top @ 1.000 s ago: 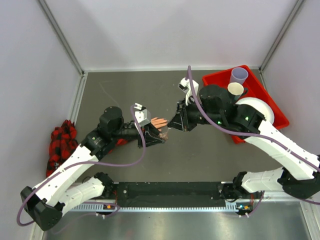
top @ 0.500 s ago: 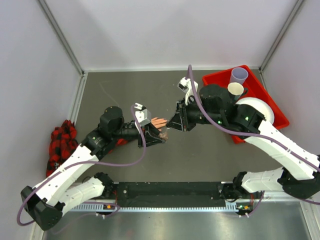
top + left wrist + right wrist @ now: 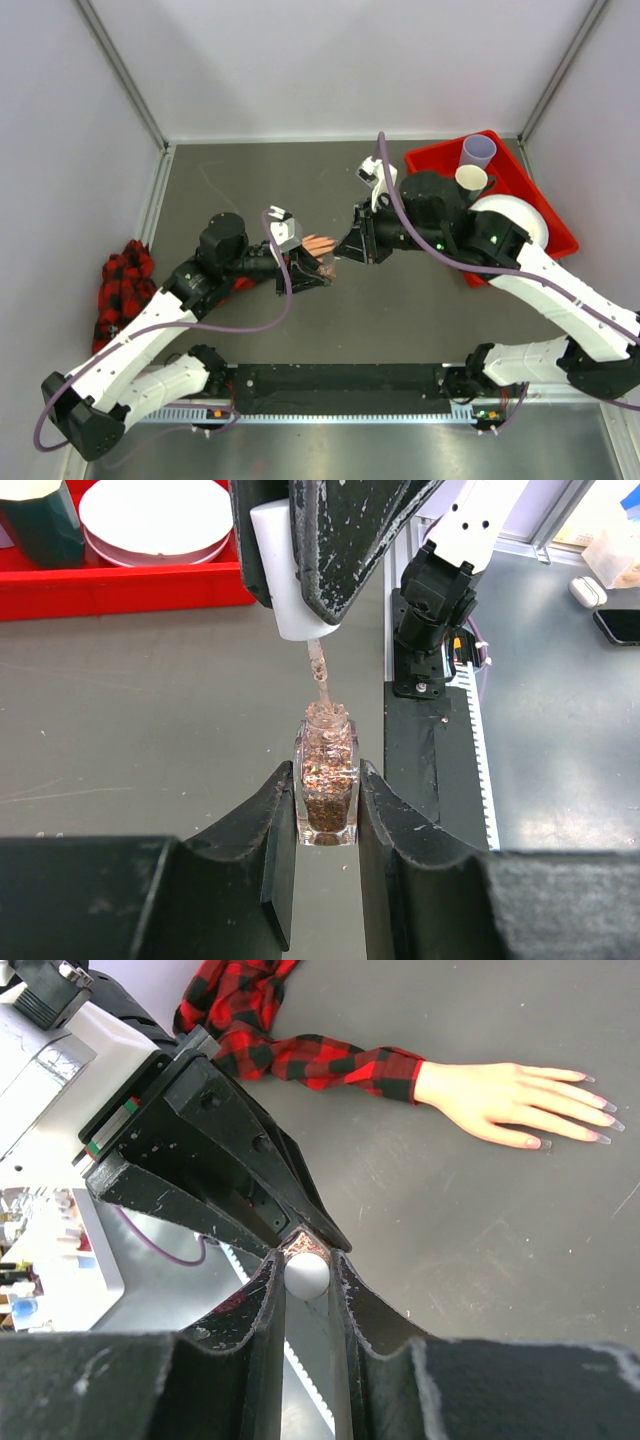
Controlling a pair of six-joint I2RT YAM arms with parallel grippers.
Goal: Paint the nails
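The nails (image 3: 607, 1106) sit at the fingertips of the peach mannequin hand (image 3: 505, 1100). The hand lies flat, palm down, on the dark grey table (image 3: 480, 1240) with its fingers stretched out. Its red-and-black plaid sleeve (image 3: 320, 1060) runs away from the wrist. In the top view the hand is near the middle of the table, partly under the two arms.

Just beside the hand, the left gripper (image 3: 312, 272) is closed on a small nail polish bottle (image 3: 327, 790) — glittery, copper coloured, held upright between both fingers. Above the bottle, the right gripper (image 3: 305, 1272) is clamped on the white cap (image 3: 290, 575). The brush (image 3: 320, 680) under the cap goes down into the neck of the bottle — apart from the nails.

Farther to the right, a red tray (image 3: 445, 146) holds a white plate (image 3: 520, 215), a lilac cup (image 3: 478, 150) and a darker cup (image 3: 471, 178).
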